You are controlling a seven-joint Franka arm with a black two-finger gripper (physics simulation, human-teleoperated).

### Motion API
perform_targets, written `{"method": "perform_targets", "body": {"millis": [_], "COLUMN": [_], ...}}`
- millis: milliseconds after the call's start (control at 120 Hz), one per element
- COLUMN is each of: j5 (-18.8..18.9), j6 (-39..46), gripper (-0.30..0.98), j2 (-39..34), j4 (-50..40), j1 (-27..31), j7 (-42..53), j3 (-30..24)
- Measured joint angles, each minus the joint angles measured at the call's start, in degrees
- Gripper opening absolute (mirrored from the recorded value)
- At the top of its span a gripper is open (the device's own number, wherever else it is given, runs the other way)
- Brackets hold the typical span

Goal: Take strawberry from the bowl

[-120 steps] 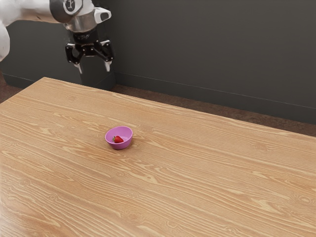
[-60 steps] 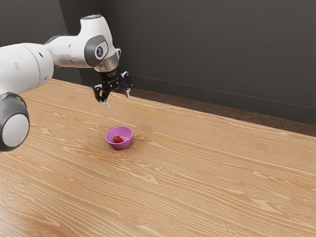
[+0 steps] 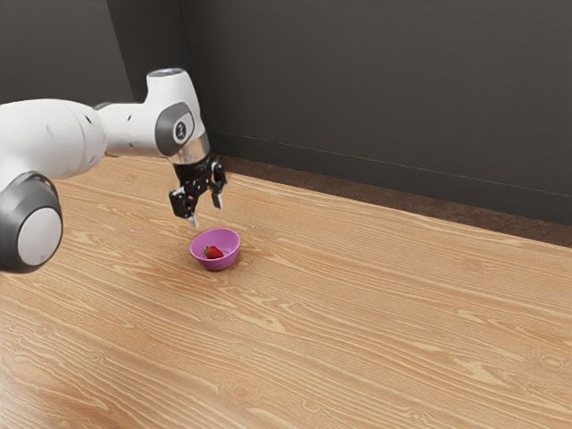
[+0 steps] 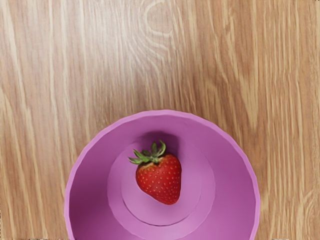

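Observation:
My gripper (image 3: 206, 222) hangs above the table beside the bowl in the exterior view, its two fingers apart with nothing between them. Its fingertips are a little higher than the rim of the purple-pink bowl (image 3: 229, 257). Inside that bowl lies a red strawberry (image 3: 214, 253) with green leaves. Seen from my hand, the strawberry (image 4: 160, 179) rests on its side on the floor of the bowl (image 4: 234, 175), and neither finger touches it.
The light wood table (image 3: 375, 313) surrounds the bowl. Behind its far edge stands a dark grey wall (image 3: 384, 89). The arm reaches in from the exterior view's left.
My hand has come in from the exterior view's upper left, over the table, then lower and closer to the bowl, turning somewhat. Bowl and strawberry have stayed where they were.

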Motion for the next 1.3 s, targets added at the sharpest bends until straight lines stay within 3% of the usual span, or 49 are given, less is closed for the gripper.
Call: {"method": "perform_targets", "body": {"millis": [408,1300], "j5": [-0.1,-1.0], "j6": [2.2,7.4], "gripper": [0.35,0.32], "j2": [-0.3,7.3], "j4": [-3.9,-0.7], "j1": [-0.3,0.2], "j7": [-6.2,-10.9], "j3": [0.0,-0.1]}}
